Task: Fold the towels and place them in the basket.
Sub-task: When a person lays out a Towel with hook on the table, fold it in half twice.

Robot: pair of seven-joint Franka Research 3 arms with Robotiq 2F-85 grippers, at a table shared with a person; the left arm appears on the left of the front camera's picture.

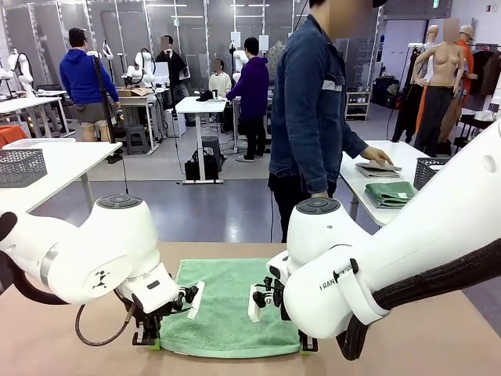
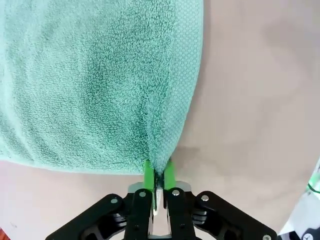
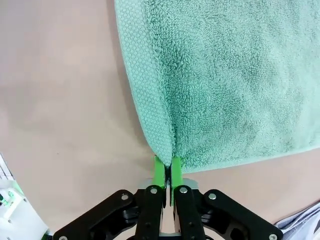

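Left gripper (image 2: 157,171) and right gripper (image 3: 167,166) each pinch a corner of the flat green towel (image 1: 227,305).

Lab hall, rows of white worktables (image 1: 70,160)

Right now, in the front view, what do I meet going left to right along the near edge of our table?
left claw, shut on the towel's near left corner → towel, spread flat → right claw, shut on its near right corner.
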